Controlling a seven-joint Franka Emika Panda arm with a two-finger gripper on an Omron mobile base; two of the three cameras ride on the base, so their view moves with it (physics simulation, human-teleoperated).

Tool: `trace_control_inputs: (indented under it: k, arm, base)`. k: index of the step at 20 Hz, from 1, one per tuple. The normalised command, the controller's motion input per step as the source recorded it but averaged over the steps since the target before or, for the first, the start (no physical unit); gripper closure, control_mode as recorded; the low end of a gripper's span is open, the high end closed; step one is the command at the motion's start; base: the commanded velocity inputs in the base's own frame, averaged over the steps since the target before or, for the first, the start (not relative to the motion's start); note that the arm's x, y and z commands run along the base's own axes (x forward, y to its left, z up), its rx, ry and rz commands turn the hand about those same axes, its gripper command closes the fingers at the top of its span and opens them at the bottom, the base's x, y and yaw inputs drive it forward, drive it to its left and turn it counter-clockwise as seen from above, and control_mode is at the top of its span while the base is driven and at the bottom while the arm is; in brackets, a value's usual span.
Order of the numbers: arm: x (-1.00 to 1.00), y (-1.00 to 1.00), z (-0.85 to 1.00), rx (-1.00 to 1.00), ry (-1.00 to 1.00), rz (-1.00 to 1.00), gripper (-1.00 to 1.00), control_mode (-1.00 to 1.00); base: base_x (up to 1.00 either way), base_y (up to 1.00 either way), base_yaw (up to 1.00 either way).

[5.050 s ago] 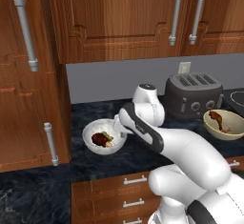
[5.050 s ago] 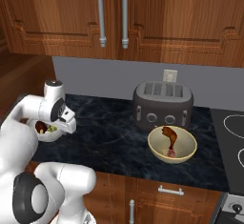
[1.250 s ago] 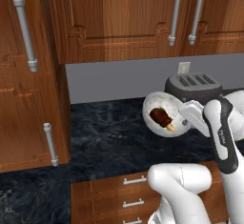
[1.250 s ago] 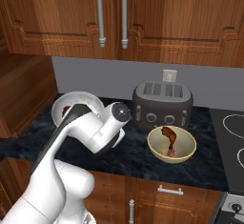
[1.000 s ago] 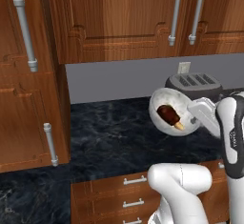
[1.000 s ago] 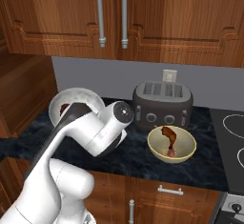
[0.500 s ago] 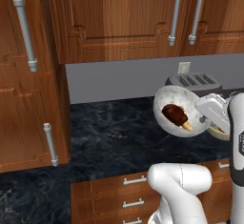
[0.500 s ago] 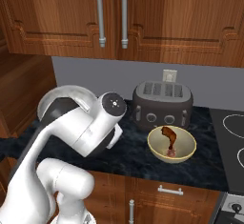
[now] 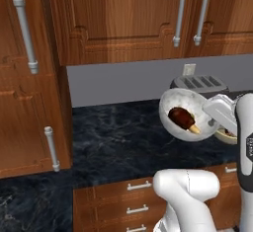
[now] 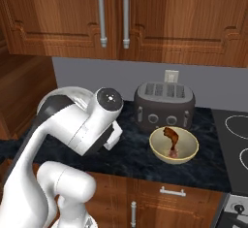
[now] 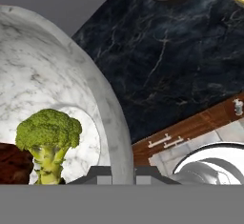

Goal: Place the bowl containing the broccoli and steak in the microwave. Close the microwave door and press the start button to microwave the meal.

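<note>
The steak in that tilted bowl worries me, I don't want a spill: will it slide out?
Possibly. The bowl is tipped steeply and looks glossy, so the steak may slide toward the low rim. It seems one solid lump, likely shifting whole. The gripper pinches only the rim.

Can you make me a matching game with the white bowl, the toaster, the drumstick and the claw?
Things:
1. white bowl
2. toaster
3. drumstick
4. claw

Where or how:
A. lying in the tan bowl
B. pinching the white bowl's rim
C. lifted and tipped above the counter
D. standing at the back wall

Pairs: 1-C, 2-D, 3-A, 4-B
</note>
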Motion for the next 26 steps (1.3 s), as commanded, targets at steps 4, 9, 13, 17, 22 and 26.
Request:
trace_control_inputs:
  k: [4,9,13,17,22,26]
  arm:
    - [0.0,0.0,0.0,0.0,0.0,0.0,1.0,1.0]
    - [0.0,0.0,0.0,0.0,0.0,0.0,1.0,1.0]
    - [0.0,0.0,0.0,0.0,0.0,0.0,1.0,1.0]
    - [0.0,0.0,0.0,0.0,0.0,0.0,1.0,1.0]
    - [0.0,0.0,0.0,0.0,0.0,0.0,1.0,1.0]
    - [0.0,0.0,0.0,0.0,0.0,0.0,1.0,1.0]
  base:
    - [-0.69,0.0,-0.09]
    - [-0.67,-0.03,-0.14]
    - [-0.56,-0.15,-0.25]
    - [-0.45,-0.24,-0.46]
    - [-0.18,-0.35,-0.58]
    - [-0.04,-0.58,-0.64]
